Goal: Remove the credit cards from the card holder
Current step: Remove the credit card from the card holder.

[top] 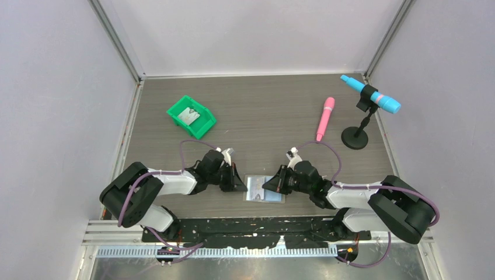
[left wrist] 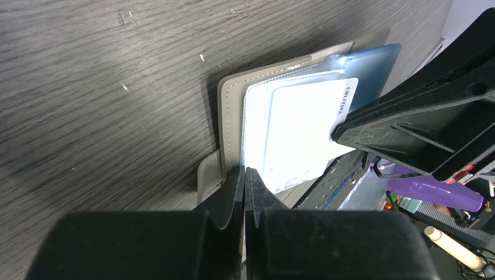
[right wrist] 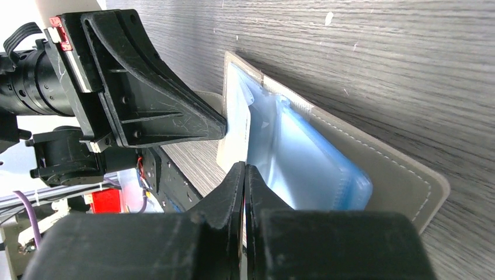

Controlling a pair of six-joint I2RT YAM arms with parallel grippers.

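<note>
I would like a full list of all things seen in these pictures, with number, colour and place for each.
table: one, dark grey wood grain.
card holder: one, grey cover with light-blue sleeves, open at the table's near edge.
credit card: one, white, sticking out of a holder sleeve.
green bin: one, far left of the table.
second card: one, pale grey, inside the bin.
pink microphone: one, lying far right.
blue microphone: one, clipped on a black stand, far right corner.
left claw: black, shut on the holder's edge.
right claw: black, shut on the white card's edge.
</note>
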